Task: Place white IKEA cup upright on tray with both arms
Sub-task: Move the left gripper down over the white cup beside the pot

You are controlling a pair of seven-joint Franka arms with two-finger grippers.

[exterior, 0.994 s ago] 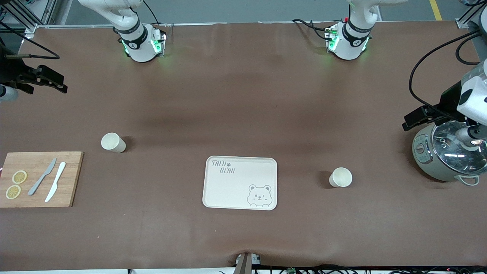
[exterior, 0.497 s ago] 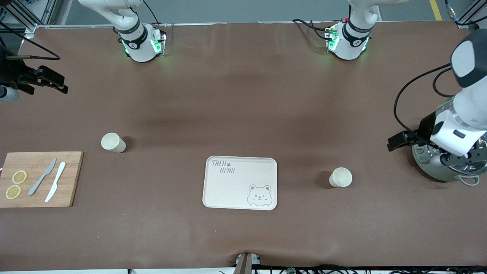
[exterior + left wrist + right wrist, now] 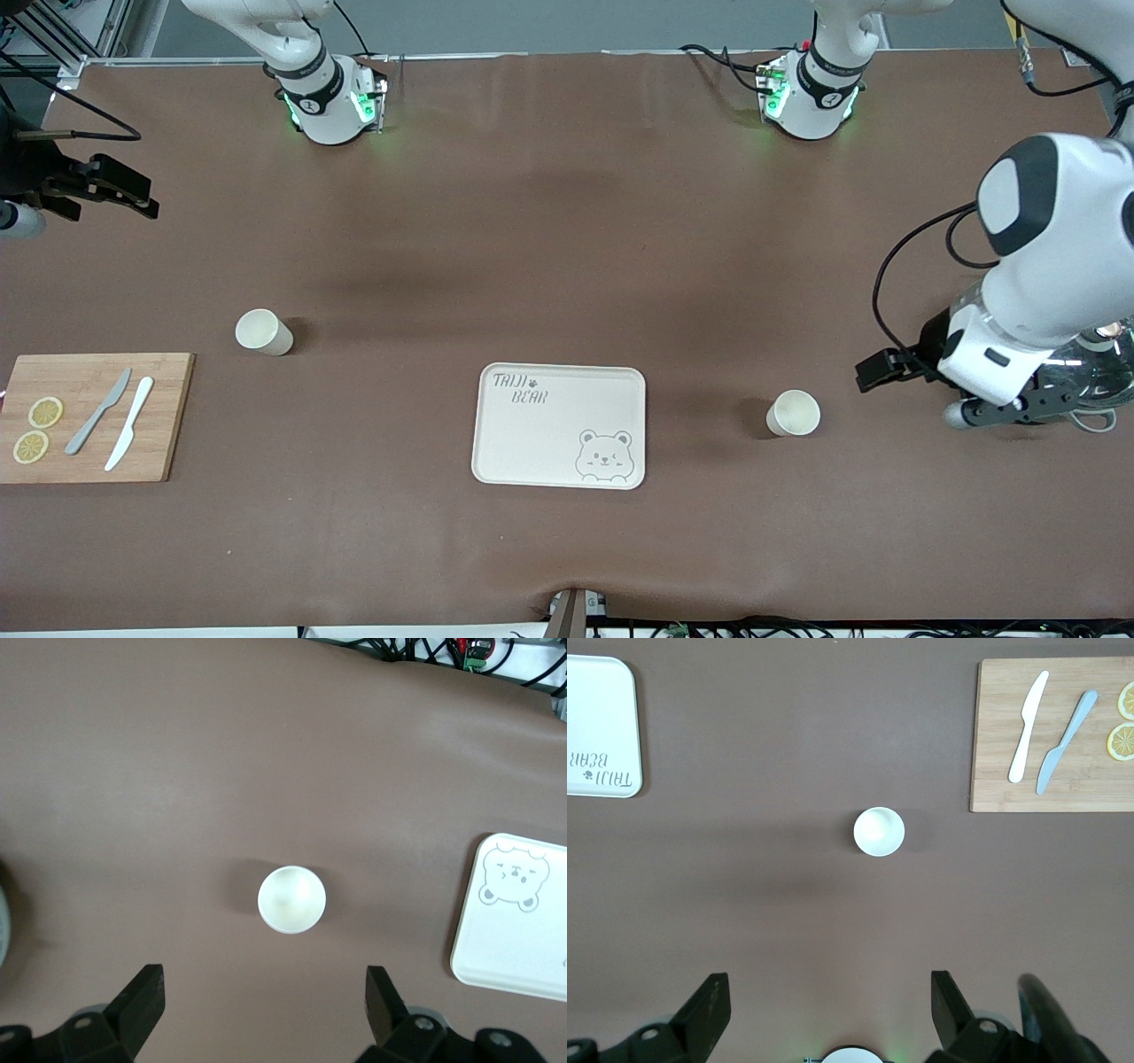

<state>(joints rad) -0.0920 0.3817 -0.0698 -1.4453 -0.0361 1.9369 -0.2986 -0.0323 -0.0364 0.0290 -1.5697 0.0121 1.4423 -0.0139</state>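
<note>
- Two white cups stand mouth-up on the table, neither of them on the tray (image 3: 532,443). On the front view, with the tray as dial centre, the nearer cup (image 3: 793,414) is at 3 o'clock, well apart from it. The board-side cup (image 3: 263,332) is at about 10 o'clock, near the cutting board (image 3: 168,416).
- Front view, pincers: the left gripper (image 3: 886,372) hangs over bare table off the nearer cup's 3 o'clock, close to it but not touching. The right gripper (image 3: 106,188) waits high at the right arm's end of the table.
- Left wrist view: the left gripper (image 3: 263,1010) has its fingers spread wide with nothing between them. The nearer cup (image 3: 291,899) sits just ahead of the gap and close to its centre line. The tray's bear corner (image 3: 523,930) shows to one side.
- Right wrist view: the right gripper (image 3: 828,1010) is also spread and empty. The board-side cup (image 3: 879,832) is well ahead of it, between the tray (image 3: 598,726) and the cutting board (image 3: 1001,735).
- I judge the step in hand to be the left arm's approach. I'd bring the gap square over the cup, come down with a finger on each side of the wall, and squeeze lightly so it doesn't tip. Then I'd lift straight and set it on bare tray.
</note>
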